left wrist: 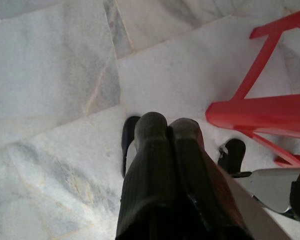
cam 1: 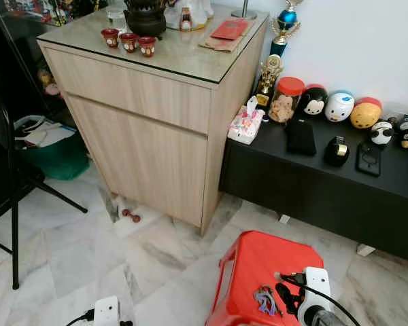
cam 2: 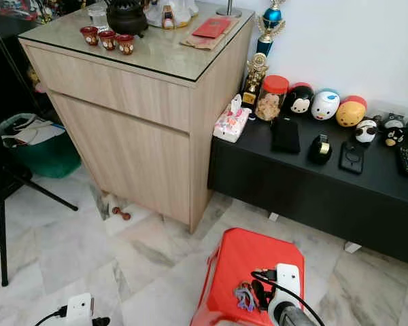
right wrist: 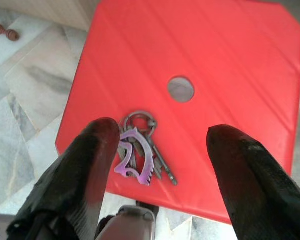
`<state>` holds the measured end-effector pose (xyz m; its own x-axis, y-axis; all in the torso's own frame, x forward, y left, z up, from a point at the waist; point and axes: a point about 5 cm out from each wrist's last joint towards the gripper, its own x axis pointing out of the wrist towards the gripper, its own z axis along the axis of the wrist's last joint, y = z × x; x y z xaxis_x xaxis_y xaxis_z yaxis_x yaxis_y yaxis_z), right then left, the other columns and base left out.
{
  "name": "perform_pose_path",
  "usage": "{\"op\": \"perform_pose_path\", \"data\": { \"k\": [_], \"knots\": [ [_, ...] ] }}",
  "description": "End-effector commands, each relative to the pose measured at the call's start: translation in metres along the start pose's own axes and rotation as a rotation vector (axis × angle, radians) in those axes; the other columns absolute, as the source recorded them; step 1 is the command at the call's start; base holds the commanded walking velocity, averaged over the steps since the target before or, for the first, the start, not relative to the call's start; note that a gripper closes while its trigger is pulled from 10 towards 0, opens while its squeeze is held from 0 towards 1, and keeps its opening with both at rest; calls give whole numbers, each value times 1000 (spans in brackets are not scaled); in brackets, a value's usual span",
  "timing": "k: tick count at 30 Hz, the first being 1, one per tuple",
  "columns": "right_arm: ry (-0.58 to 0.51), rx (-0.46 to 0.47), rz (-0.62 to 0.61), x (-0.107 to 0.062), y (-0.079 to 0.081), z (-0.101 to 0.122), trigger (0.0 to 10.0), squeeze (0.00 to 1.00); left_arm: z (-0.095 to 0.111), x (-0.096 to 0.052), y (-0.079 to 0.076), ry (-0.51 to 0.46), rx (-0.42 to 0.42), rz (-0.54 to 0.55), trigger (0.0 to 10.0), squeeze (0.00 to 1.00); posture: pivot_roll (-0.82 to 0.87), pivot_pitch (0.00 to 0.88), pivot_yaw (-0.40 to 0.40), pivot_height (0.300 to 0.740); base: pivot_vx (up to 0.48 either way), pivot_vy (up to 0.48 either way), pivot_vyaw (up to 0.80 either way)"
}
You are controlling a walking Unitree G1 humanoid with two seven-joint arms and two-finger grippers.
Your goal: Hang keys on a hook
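A bunch of keys (right wrist: 140, 152) with a purple tag lies flat on a red plastic stool (right wrist: 215, 55), near its front edge; the keys (cam 1: 264, 299) also show in the left eye view. My right gripper (right wrist: 162, 145) hangs open just above them, one finger (right wrist: 85, 165) beside the keys and the other finger (right wrist: 250, 175) well apart. My left gripper (left wrist: 168, 125) is shut with nothing in it, low over the marble floor beside the stool's legs (left wrist: 260, 112).
A wooden cabinet (cam 1: 149, 129) with cups on its glass top stands ahead. To its right is a low black bench (cam 1: 326, 176) carrying figurines, a jar and a tissue box. A black stand's legs (cam 1: 13, 204) and a green basket (cam 1: 54, 153) are on the left.
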<state>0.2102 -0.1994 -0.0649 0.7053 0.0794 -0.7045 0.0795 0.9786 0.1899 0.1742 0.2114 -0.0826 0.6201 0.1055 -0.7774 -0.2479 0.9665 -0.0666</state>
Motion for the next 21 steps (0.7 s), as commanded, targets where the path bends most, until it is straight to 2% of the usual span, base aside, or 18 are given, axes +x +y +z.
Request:
{"op": "perform_pose_path", "data": {
  "k": [1,4,21],
  "knots": [
    [21,-3,4,-1,-2,-3,10000,0,-7,-1,0,22,6,-3,10000,0,111,99,-78,653,0,0,0],
    [20,-6,6,-1,-2,-3,10000,0,-7,-1,-1,21,5,-6,10000,0,111,99,-77,633,0,0,0],
    [18,-12,50,-2,0,-4,10000,0,-10,-2,-1,26,9,-10,10000,0,117,113,-77,633,0,0,0]
  ]
}}
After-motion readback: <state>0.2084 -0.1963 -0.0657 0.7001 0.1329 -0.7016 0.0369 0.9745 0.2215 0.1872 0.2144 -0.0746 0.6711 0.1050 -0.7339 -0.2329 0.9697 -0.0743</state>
